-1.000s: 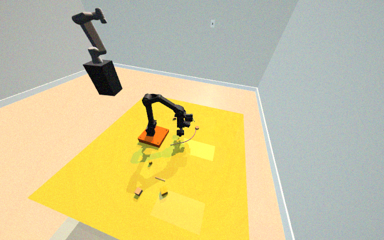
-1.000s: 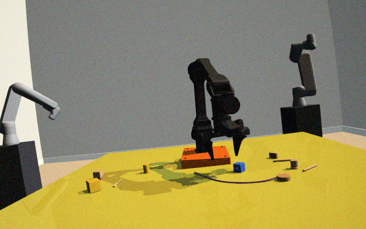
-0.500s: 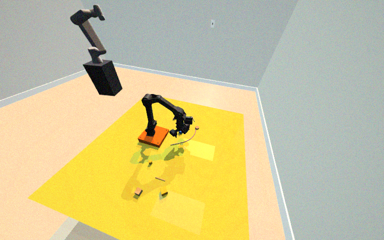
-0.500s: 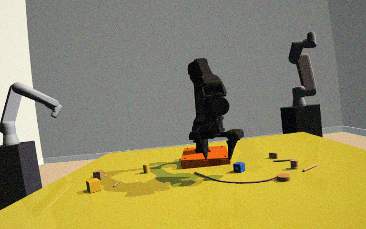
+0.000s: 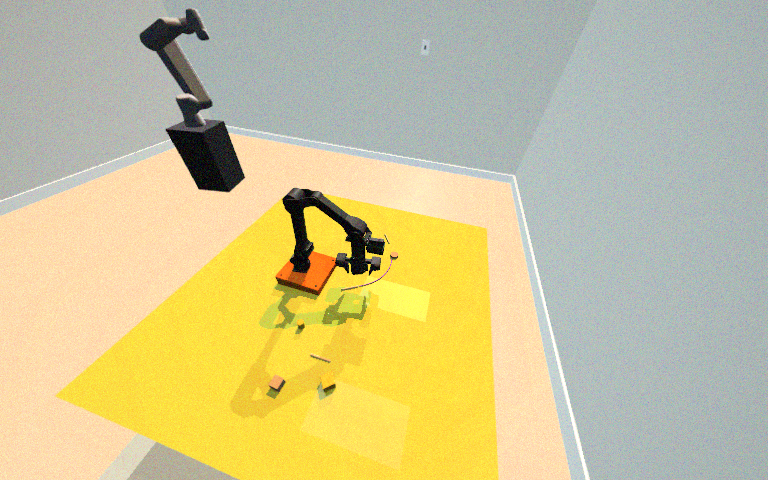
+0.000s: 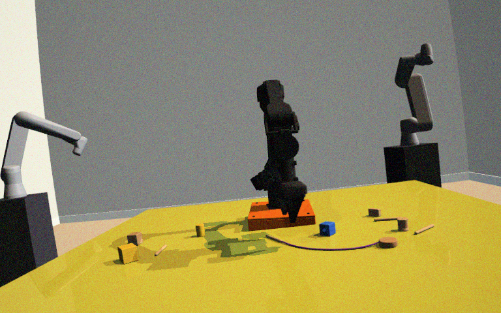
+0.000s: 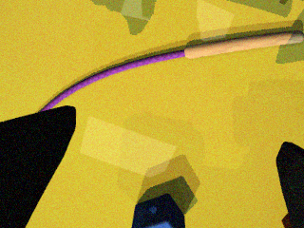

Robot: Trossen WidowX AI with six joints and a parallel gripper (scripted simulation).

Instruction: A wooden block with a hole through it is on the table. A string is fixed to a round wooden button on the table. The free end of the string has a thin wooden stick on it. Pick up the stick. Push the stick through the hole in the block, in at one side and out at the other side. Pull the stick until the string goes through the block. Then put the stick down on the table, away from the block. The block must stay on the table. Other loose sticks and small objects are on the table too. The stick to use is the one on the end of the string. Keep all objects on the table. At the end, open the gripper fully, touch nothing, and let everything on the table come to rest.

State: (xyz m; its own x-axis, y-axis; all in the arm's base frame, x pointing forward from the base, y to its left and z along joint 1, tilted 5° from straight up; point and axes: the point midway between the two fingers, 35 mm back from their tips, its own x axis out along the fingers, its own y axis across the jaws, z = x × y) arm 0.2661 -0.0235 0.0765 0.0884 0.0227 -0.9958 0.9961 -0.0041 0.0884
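I have the gripper (image 5: 359, 267) (image 6: 293, 220) (image 7: 182, 136) above the worktop (image 5: 453, 350) (image 6: 314, 283) (image 7: 228, 199), near the orange base (image 5: 318, 281) (image 6: 254, 222). Its fingers (image 5: 376, 264) (image 6: 294, 206) are spread practically to full width and contain nothing.

Task stick (image 5: 350, 288) (image 6: 273, 238) (image 7: 237, 46): flat on the worktop, clear of the fingers and outside the blue block (image 6: 327, 228) (image 7: 157, 214). Purple string (image 5: 381, 276) (image 6: 325, 249) (image 7: 114, 70): curved from the stick to the round button (image 5: 394, 255) (image 6: 387, 242), which lies towards the far right corner in the top view. The block sits on the worktop within that curve — one hole opening is visible, and no string enters it. The top view does not show the block.

Towards the near left corner, top view: a yellow cube (image 5: 328, 382) (image 6: 127, 253), a brown block (image 5: 276, 383) (image 6: 134, 238) and a loose stick (image 5: 320, 358) (image 6: 160, 250), all apart. A yellow cylinder (image 5: 300, 324) (image 6: 199, 230) stands between this group and the base. Towards the right edge, exterior view: a brown cylinder (image 6: 402, 224) stands near the button — another loose stick (image 6: 424, 229) lies beyond it.
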